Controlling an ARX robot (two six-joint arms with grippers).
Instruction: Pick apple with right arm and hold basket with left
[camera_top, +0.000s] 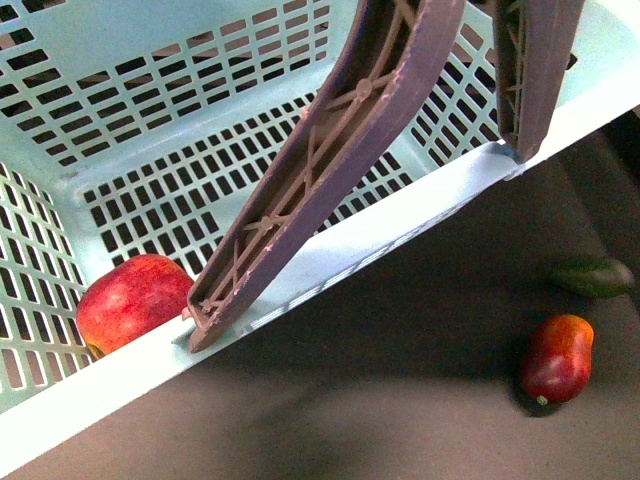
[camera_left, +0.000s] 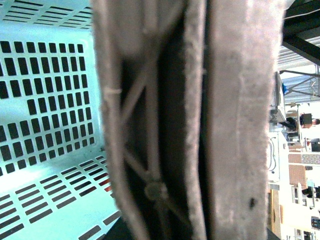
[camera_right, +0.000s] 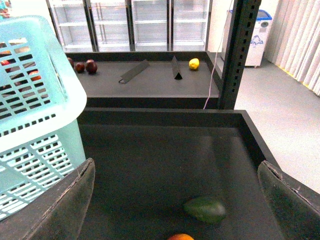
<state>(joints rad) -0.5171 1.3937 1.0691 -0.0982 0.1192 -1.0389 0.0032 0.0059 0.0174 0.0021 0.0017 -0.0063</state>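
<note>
Red, yellow-streaked apple (camera_top: 130, 300) lies inside the mint basket (camera_top: 100, 390).

Right gripper (camera_right: 176, 166): two broad fingers (camera_right: 67, 207), matt dark grey, flat inner faces, rounded tips, pale worn lines along the edges.

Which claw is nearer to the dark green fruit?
Right. The right claw hangs open near the dark green fruit; the left claw itself is unseen, its camera pressed against the basket handle.
</note>
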